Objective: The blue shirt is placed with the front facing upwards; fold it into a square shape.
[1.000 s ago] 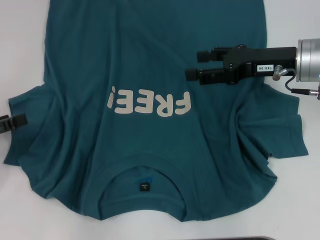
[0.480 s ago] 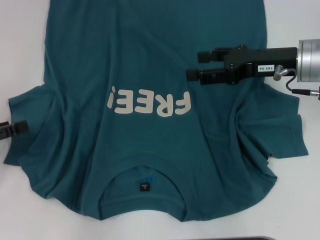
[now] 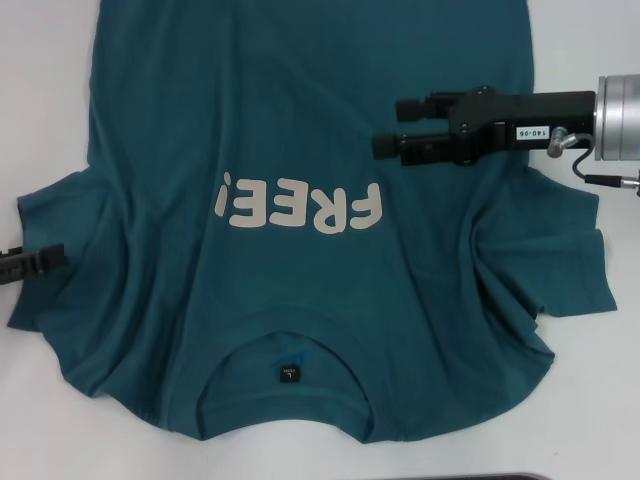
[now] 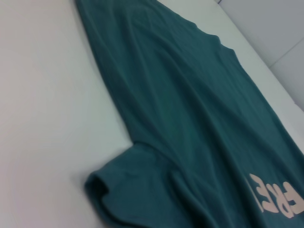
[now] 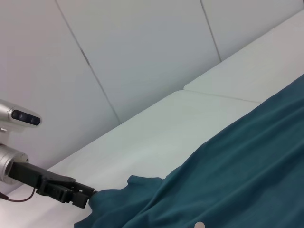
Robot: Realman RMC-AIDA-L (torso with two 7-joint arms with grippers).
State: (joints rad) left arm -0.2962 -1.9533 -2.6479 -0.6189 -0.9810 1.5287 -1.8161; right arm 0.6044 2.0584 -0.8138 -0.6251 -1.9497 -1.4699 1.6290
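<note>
The blue shirt (image 3: 300,120) lies spread on the white table, front up, with the white "FREE!" lettering (image 3: 300,207) and the black neck label (image 3: 289,374) toward me. My right gripper (image 3: 388,127) hovers open over the chest, just beyond the lettering's right end, holding nothing. My left gripper (image 3: 45,259) is at the table's left side, its tip at the edge of the left sleeve (image 3: 40,215). The right wrist view shows that left gripper (image 5: 80,195) meeting the sleeve's hem. The left wrist view shows the sleeve (image 4: 123,190) and the shirt's side edge (image 4: 109,90).
Bare white table (image 3: 40,90) flanks the shirt on both sides. The right sleeve (image 3: 560,270) is bunched into wrinkles. A dark edge (image 3: 500,477) shows at the near table border. A white panelled wall (image 5: 142,57) rises behind the table.
My left gripper has slid a little toward me and inward along the left sleeve's edge. The right gripper has stayed in place. The shirt has not moved.
</note>
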